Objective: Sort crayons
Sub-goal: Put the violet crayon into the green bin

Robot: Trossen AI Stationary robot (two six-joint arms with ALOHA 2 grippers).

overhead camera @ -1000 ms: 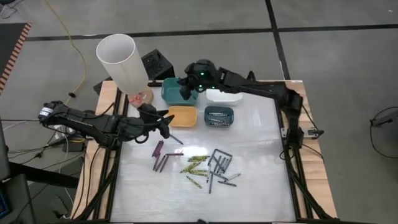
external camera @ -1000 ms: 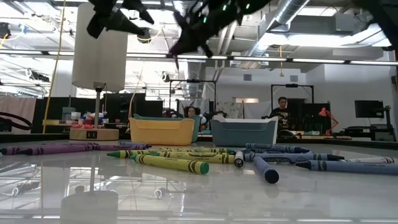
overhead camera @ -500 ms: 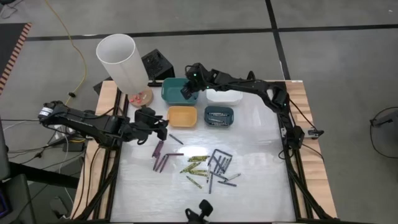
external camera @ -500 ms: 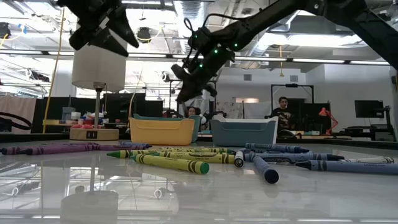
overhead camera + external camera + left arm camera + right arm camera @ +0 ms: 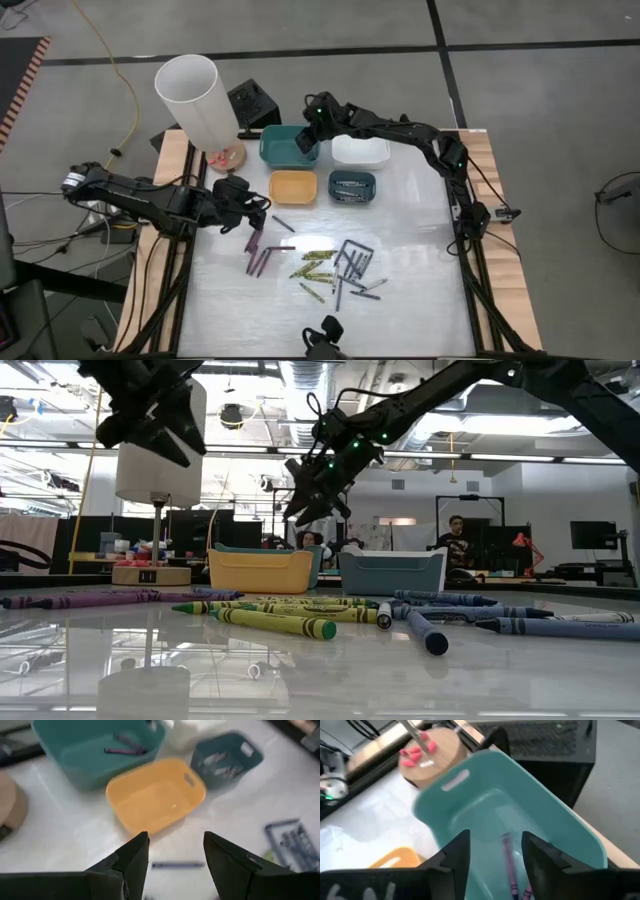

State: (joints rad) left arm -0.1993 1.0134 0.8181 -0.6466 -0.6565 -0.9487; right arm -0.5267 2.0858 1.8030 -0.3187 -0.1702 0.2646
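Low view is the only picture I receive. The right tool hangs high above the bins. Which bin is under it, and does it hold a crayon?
Observer: The right tool is over the teal bin, open, with nothing between its fingers.
Operator: Is that bin empty?
Observer: No, purple crayons lie on its floor.
Operator: And the left tool?
Observer: The left tool is open above one dark crayon, which lies on the table in front of the orange bin.
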